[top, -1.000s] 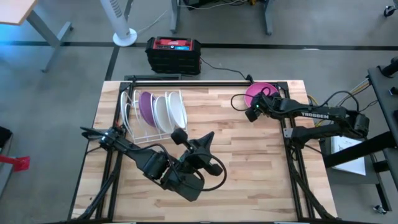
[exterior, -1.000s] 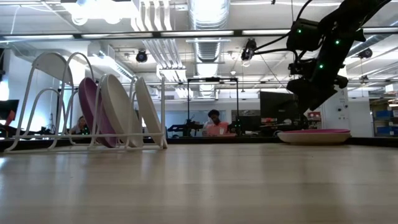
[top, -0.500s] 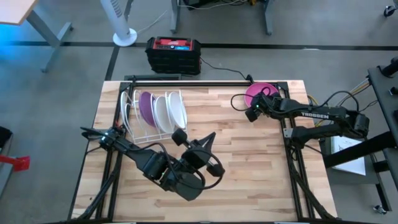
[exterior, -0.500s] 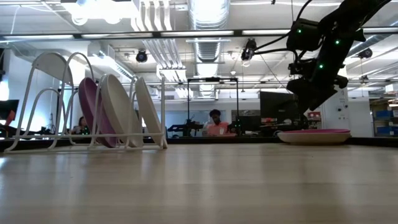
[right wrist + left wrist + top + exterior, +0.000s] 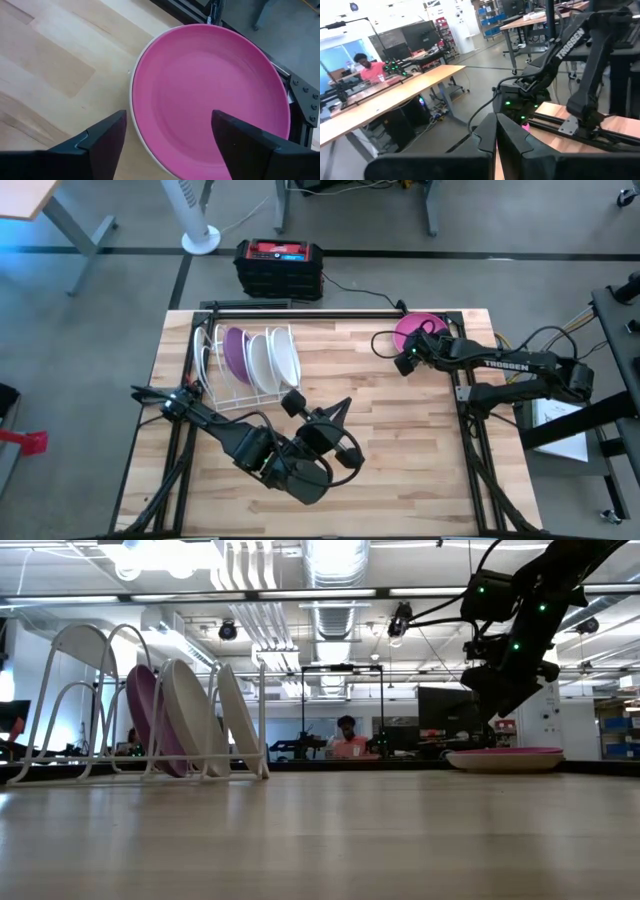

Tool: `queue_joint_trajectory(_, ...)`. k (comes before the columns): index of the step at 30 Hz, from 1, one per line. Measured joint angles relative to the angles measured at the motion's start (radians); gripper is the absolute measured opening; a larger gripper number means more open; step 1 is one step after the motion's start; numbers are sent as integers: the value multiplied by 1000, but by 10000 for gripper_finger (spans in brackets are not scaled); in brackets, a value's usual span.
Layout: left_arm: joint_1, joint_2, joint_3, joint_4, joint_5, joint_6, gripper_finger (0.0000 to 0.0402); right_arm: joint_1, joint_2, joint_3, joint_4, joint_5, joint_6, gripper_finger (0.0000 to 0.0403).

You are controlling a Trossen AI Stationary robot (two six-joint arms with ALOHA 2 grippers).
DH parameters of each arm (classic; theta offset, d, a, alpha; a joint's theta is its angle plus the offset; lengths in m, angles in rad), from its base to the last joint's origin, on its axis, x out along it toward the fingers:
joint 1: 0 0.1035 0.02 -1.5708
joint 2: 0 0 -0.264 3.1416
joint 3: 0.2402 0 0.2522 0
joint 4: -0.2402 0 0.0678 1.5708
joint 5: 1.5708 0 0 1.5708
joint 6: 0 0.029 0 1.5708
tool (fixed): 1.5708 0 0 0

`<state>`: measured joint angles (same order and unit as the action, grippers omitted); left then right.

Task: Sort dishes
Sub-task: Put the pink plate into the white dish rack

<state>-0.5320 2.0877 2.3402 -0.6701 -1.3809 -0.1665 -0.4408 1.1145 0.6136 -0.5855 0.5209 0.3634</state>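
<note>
A pink dish (image 5: pixel 215 95) with a white underside lies flat on its base at the table's far right corner (image 5: pixel 414 328). My right gripper (image 5: pixel 169 117) hovers open above its near rim, one finger over the bare wood and one over the dish, clear of it in the low view (image 5: pixel 497 705). A purple dish (image 5: pixel 236 352) and two white dishes (image 5: pixel 262 358) (image 5: pixel 288 360) stand on edge in the white wire rack (image 5: pixel 212 380) at the far left. My left gripper (image 5: pixel 342 406) waits shut, mid-table, holding nothing.
A black rail (image 5: pixel 300 311) runs along the table's far edge. Bare wood lies between the rack and the pink dish. A black and red box (image 5: pixel 278 264) sits on the floor behind the table. People sit at desks in the room beyond.
My left gripper has drawn slightly toward the table's near edge. The right arm and all the dishes have kept still.
</note>
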Motion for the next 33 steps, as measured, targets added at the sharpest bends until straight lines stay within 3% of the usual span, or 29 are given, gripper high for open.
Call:
queue_joint_trajectory(13, 2, 36, 0, 17, 11, 7, 0, 0, 0, 0, 0, 0, 0, 280)
queue_joint_trajectory(23, 3, 36, 0, 187, 11, 181, 0, 0, 0, 0, 0, 0, 0, 274)
queue_joint_trajectory(33, 4, 36, 0, 215, 10, 215, 0, 0, 0, 0, 0, 0, 0, 292)
